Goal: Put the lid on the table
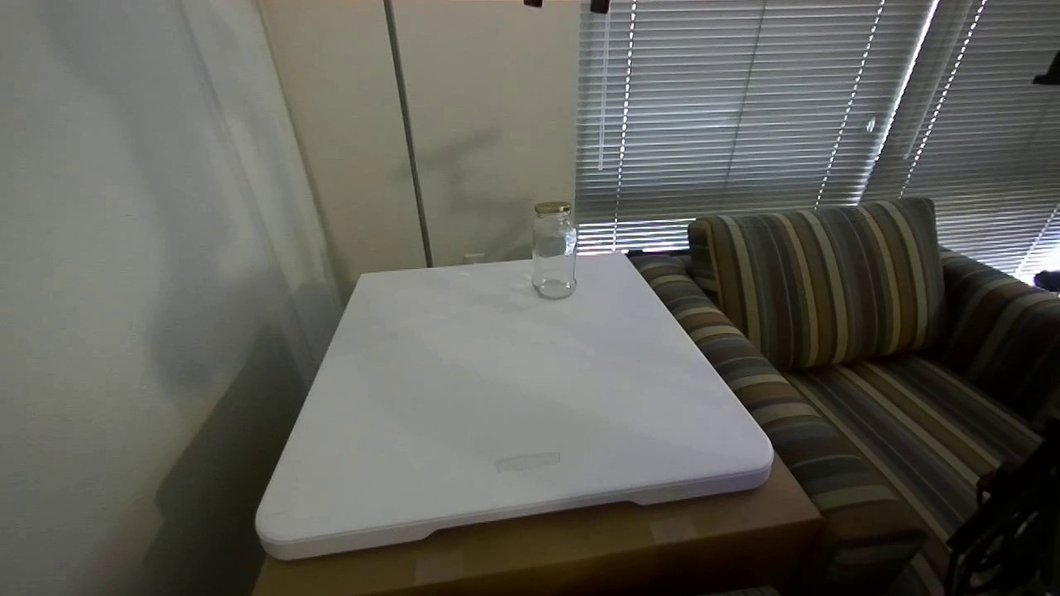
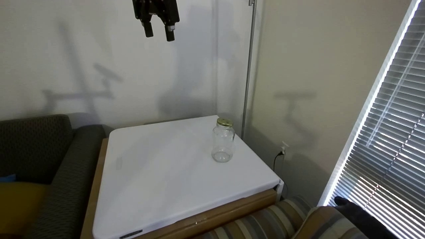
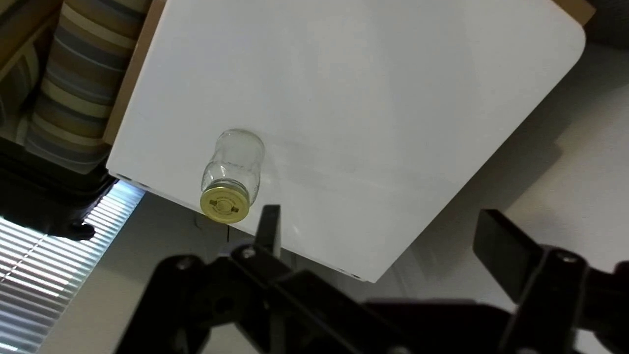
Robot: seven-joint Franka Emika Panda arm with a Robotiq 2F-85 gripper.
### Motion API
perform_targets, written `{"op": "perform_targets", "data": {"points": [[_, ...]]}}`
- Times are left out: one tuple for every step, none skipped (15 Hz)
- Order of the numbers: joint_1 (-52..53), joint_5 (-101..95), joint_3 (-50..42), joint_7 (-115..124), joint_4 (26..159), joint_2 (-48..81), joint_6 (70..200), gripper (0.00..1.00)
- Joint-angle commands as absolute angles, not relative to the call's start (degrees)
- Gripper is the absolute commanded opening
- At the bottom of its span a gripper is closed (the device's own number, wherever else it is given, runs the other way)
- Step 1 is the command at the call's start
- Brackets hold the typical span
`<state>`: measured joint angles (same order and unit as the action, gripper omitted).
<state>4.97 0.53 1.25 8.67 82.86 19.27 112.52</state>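
The lid is a round, flat, gold-yellow cap on the mouth of an upright clear glass jar. The lid shows in both exterior views [image 1: 552, 208] [image 2: 224, 122] and in the wrist view [image 3: 225, 203]. The jar [image 2: 223, 141] stands near one edge of the white table top [image 2: 156, 169]. The table also shows in the wrist view [image 3: 368, 113]. My gripper [image 2: 159, 37] is open and empty, high above the table and apart from the lid. In the wrist view its fingers [image 3: 379, 214] are wide apart, with the lid outside them to the left.
A striped sofa [image 1: 720, 356] stands along one side of the table. A dark sofa [image 2: 63, 172] is beside another side. Walls [image 1: 149, 248], a thin metal pole [image 2: 249, 73] and window blinds [image 1: 712, 116] are close around the table.
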Motion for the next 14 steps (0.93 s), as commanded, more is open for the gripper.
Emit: {"op": "perform_targets", "data": {"points": [[4.87, 0.35, 1.45, 8.95, 82.05, 19.63, 112.22, 1.0], [4.91, 0.33, 1.44, 9.13, 81.65, 19.75, 112.05, 1.0], [4.97, -0.15, 1.17, 9.77, 81.2, 20.25, 112.2, 1.0], [4.83, -0.22, 0.96, 10.11, 80.83, 20.71, 112.4, 1.0], [4.7, -0.38, 0.79, 10.25, 80.5, 21.12, 112.54, 1.0], [4.67, -1.17, 0.31, 11.0, 79.57, 21.93, 111.94, 1.0], [4.51, -1.51, -0.07, 11.67, 78.97, 22.55, 111.3, 1.0], [4.3, -2.0, -0.57, 12.28, 78.39, 23.36, 110.91, 1.0], [4.06, -2.34, -1.04, 12.73, 77.84, 24.23, 111.03, 1.0], [3.75, -2.55, -1.48, 12.83, 76.81, 25.43, 111.11, 1.0], [3.45, -2.47, -1.85, 12.92, 75.8, 26.61, 110.83, 1.0], [2.97, -1.96, -2.08, 12.73, 74.1, 28.09, 110.27, 1.0], [2.62, -1.67, -2.35, 12.88, 72.42, 29.6, 109.78, 1.0], [2.19, -1.37, -2.55, 12.85, 70.38, 31.39, 109.12, 1.0]]}}
